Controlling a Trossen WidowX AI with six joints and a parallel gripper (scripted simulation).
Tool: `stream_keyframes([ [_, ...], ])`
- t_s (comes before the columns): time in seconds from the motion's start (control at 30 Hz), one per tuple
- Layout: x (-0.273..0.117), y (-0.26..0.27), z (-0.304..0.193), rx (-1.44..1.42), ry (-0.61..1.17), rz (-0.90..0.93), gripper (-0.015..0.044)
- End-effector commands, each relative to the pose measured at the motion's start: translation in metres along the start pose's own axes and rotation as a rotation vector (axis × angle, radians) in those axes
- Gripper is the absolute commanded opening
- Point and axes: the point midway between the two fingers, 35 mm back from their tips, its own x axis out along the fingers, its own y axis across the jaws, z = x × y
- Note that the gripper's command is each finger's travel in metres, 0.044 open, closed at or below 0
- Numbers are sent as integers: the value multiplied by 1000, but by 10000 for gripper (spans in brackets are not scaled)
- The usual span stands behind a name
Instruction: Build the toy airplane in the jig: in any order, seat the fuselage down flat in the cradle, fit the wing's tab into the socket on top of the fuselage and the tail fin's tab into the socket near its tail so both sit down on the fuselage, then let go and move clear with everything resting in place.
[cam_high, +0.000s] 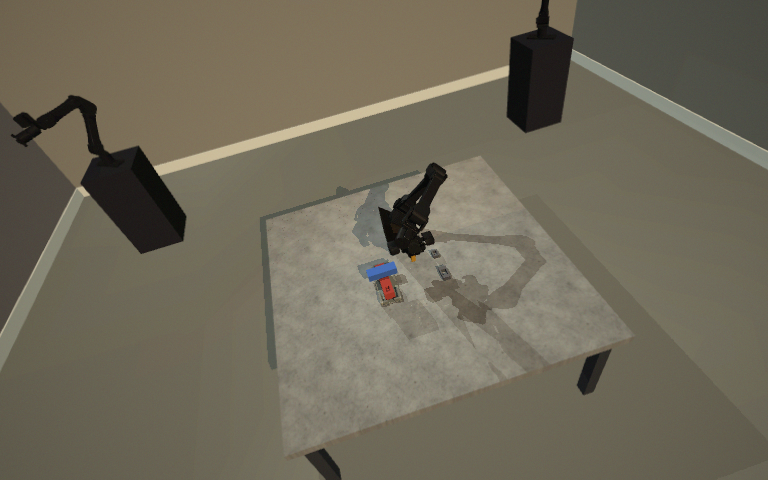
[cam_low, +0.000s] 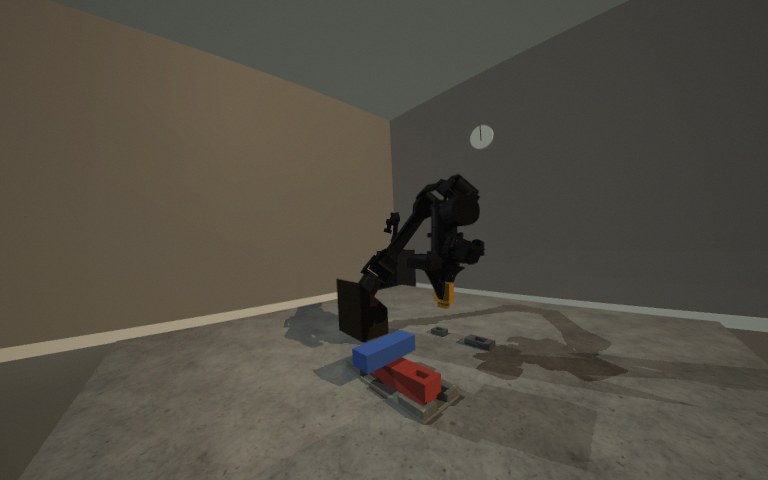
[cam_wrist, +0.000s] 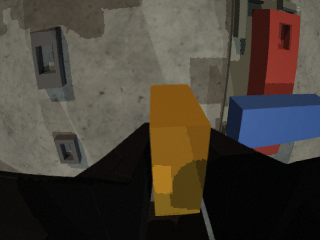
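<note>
One black tool is clamped on an orange block-shaped tail fin above a mottled grey stone-look counter in the top view. From the fin, the long red fuselage lies at about seven o'clock, in a greenish-grey cradle, with the blue rectangular wing laid across it at the cradle's eleven-o'clock end. A small grey holder with a slot sits at three o'clock from the fin, and a larger grey holder at four o'clock. In the exterior view the fin hangs upright, clear of the counter, its narrower tab pointing to six o'clock; the wing rests on top of the fuselage, whose open socket shows toward the four-o'clock end. In the wrist view the fin stands between the dark fingers, the wing and fuselage are at two o'clock from it, and the two holders lie at nine and ten o'clock, their openings bare.
</note>
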Motion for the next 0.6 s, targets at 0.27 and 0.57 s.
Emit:
stream_keyframes([
  [0.27, 6, -32, 17, -7, -11, 2, 0],
  [0.57, 14, -57, 26, -6, -15, 8, 0],
])
